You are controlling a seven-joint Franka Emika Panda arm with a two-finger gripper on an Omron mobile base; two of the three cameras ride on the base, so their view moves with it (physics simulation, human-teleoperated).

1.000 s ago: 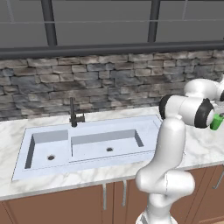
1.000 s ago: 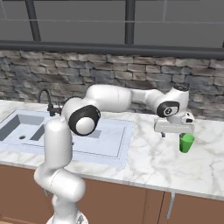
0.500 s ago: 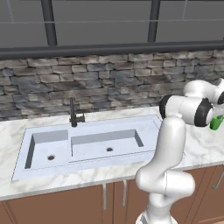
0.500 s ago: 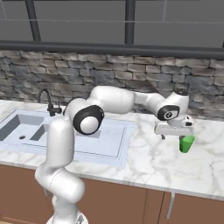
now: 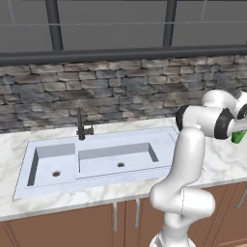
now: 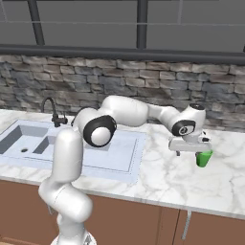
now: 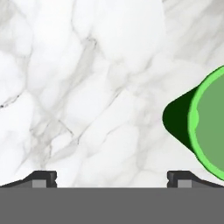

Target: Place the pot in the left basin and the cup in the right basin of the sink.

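A white robot arm reaches out to the right over a marble counter [image 6: 158, 177] in a rendered kitchen, its tool [image 6: 191, 152] hanging just above the stone with its fingers pointing down and spread wide, gripping nothing. The cup [image 6: 204, 158], a small bright green tumbler, stands upright on the counter just beside the tool, on the side away from the sink [image 6: 125, 162]; in the right base view the tool's pale crossbar overlaps the cup's rim, though whether the two touch cannot be told. Seen from the hand camera, the cup [image 7: 204, 127] sits at the right edge of the picture, its open mouth facing the lens, outside the gap between the two dark fingertips [image 7: 43, 178], which frame bare marble. In the left base view the cup [image 5: 238, 136] shows as a sliver of green behind the arm's dark-banded joint at the far right. The pale double-basin sink lies well apart to the left, set into the same counter: the narrower left basin [image 5: 52, 164] and the wider right basin [image 5: 117, 158] each show a round drain hole, and a thin dark faucet [image 5: 80, 126] stands at the back rim between them, before a grey stone wall [image 5: 111, 91].
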